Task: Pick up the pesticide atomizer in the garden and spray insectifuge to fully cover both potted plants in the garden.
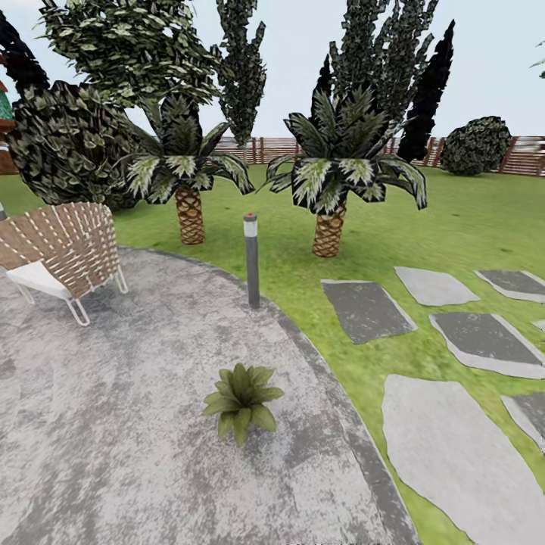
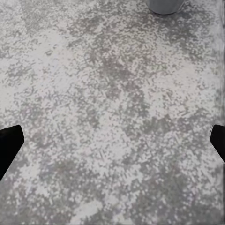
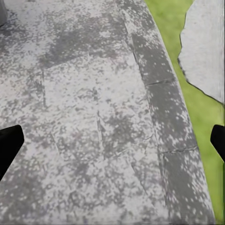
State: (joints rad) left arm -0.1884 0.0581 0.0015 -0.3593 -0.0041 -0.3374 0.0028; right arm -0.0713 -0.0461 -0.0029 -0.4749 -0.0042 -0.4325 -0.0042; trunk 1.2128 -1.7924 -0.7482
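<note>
I am rolling the rig across the round stone patio (image 1: 113,424), and I use the slim grey bollard lamp (image 1: 251,261) at its edge as my landmark. One potted plant (image 1: 242,397), a low rosette of pointed green leaves, sits on the stone on my side of the lamp, a short way in from the dark curb (image 1: 356,439). Its pot is hidden under the leaves from the head camera. I see no second rosette and no pesticide atomizer here, so I judge I am searching and have not started the pickup.

Beyond the lamp, on the lawn (image 1: 454,219), stand two scaly-trunked palms (image 1: 329,178); these are not my targets. To the lamp's left a woven chair (image 1: 64,253) rests on the patio, and to its right stepping slabs (image 1: 367,309) lead across the grass. A slatted fence (image 1: 522,155) closes the far side.

Both arms hang low with their cameras aimed at the ground, which I take as a carry posture for driving. The left gripper (image 2: 112,143) has its fingers spread wide with bare stone between them; a grey rounded base (image 2: 164,5) peeks in at one edge of that picture, and I cannot tell what it is. The right gripper (image 3: 112,143) is spread just as wide and empty, over the patio curb, with grass and a slab beside it.

My next move, I think, is to turn the head and base to find the sprayer first.
</note>
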